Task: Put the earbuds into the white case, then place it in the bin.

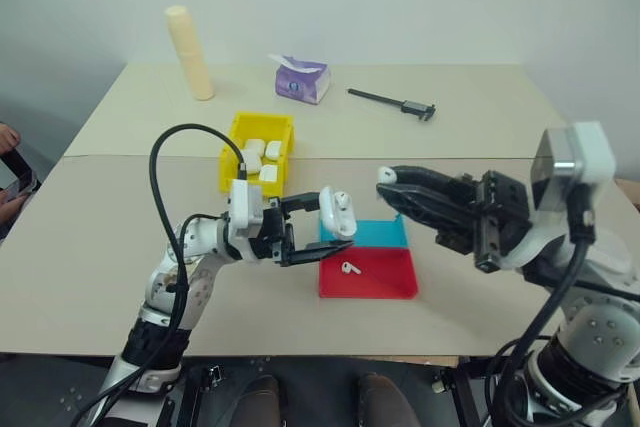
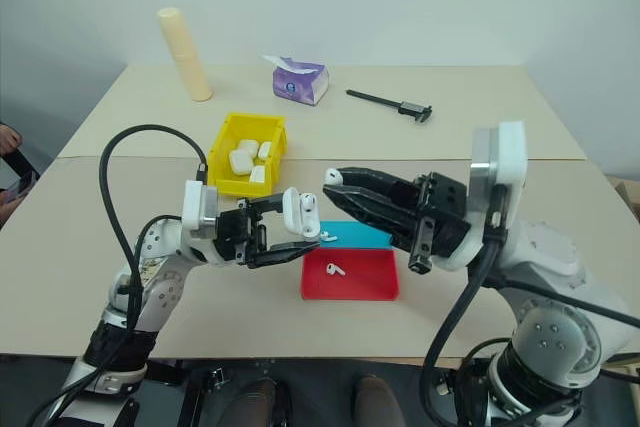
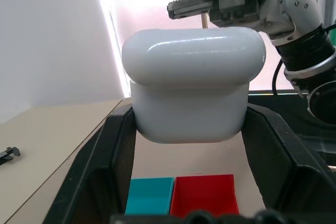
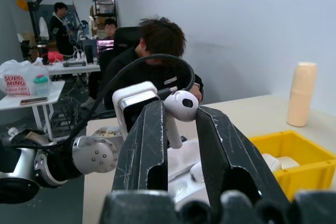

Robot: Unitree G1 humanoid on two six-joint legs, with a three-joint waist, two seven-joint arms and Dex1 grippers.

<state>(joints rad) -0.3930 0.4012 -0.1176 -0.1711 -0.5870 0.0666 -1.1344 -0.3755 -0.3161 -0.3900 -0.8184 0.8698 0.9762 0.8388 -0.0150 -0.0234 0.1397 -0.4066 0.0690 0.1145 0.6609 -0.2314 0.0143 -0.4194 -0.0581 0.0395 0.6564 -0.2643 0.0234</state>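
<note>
1. Our left gripper (image 1: pixel 335 230) is clamped on the small glossy white rounded earbud case (image 1: pixel 335 212), held above the table, its lid hinged open.
2. Below it, one tiny white stemmed earbud (image 1: pixel 350 269) lies in the shallow red plastic tray (image 1: pixel 390 282), beside the shallow teal tray (image 1: pixel 385 235).
3. Our right gripper (image 1: pixel 388 180) pinches the other earbud (image 4: pixel 179 109) — bulb at the fingertips, stem hanging down from them.
4. The open case lies just to the left of those tips, so we judge a short leftward approach is what remains.
5. The bright yellow rectangular plastic bin (image 1: pixel 236 142) sits behind, already holding white cases.
</note>
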